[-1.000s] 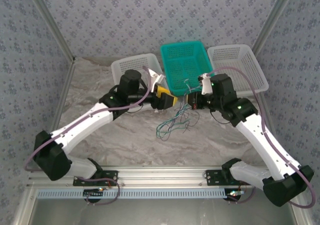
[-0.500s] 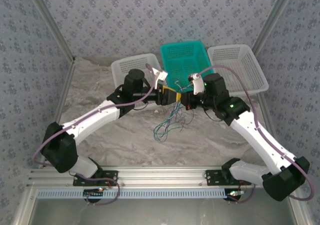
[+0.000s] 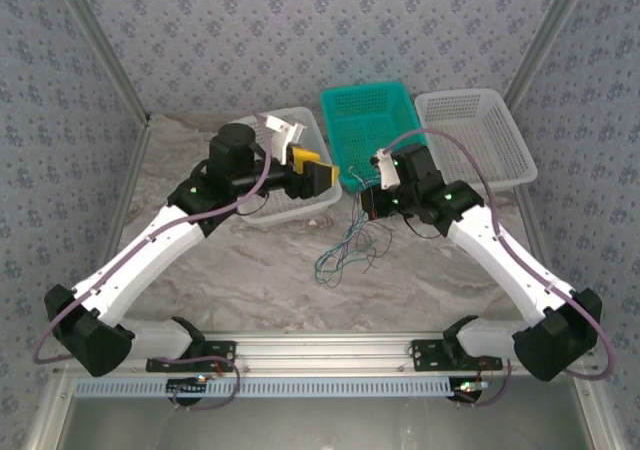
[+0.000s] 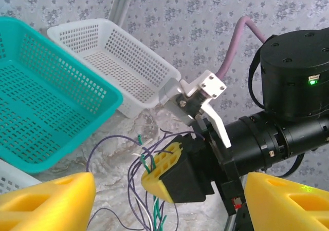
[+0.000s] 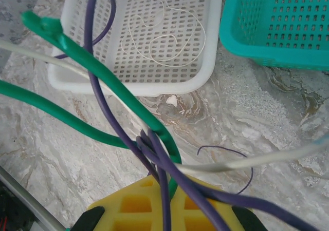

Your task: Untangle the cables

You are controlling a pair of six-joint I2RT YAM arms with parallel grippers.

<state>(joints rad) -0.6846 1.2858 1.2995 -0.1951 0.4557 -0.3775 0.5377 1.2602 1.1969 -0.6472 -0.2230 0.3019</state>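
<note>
While clenching the cables (image 3: pixel 345 255) in the right jaws, dangles them over the grey-veined marble desk (image 3: pixel 250 270), just in front of the teal basket (image 3: pixel 365 92). Holds the left jaws wide, released, above the rim of the left white basket (image 3: pixel 283 216). Floral wallpaper (image 3: pixel 300 30) all round, metal posts (image 3: pixel 100 45) at corners.

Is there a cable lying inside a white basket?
Yes, the right wrist view shows a whitish cable looped on the floor of the white basket.
</note>
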